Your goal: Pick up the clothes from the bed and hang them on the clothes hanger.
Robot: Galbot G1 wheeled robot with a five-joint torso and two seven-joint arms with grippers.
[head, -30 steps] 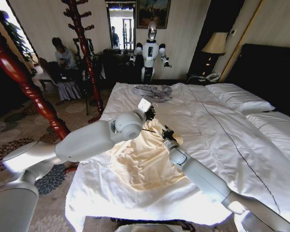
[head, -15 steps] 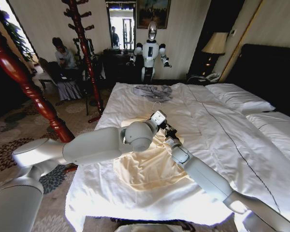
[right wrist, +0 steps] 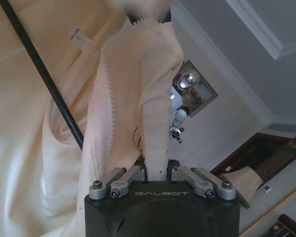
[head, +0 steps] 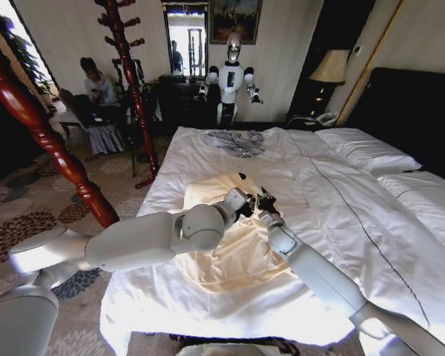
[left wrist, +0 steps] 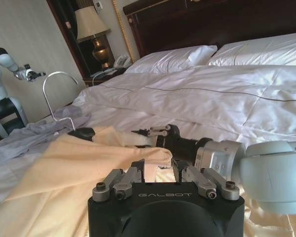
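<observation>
The clothes (head: 222,252), a pale cream garment, lie spread on the near left part of the white bed (head: 341,200). At the garment's far edge my left gripper (head: 245,202) and right gripper (head: 265,199) sit close together. The left wrist view has the left gripper (left wrist: 158,170) open at a fold of the cream fabric (left wrist: 64,168), with the right gripper (left wrist: 155,132) just beyond it. My right gripper (right wrist: 158,173) is shut on a strip of the cream fabric (right wrist: 138,98). The clothes hanger (left wrist: 82,132) pokes out of the garment, its silver hook (left wrist: 52,84) upright; its dark bar (right wrist: 44,79) crosses the fabric.
A grey-blue garment (head: 235,141) lies at the bed's far end. Pillows (head: 371,152) and a dark headboard (head: 415,111) are on the right. A turned red wooden post (head: 41,126) stands close on the left, a coat stand (head: 130,74) and another robot (head: 230,81) beyond.
My left gripper has come down and to the right, ending beside the right gripper. The garment's far edge now lies flatter and reaches farther up the bed.
</observation>
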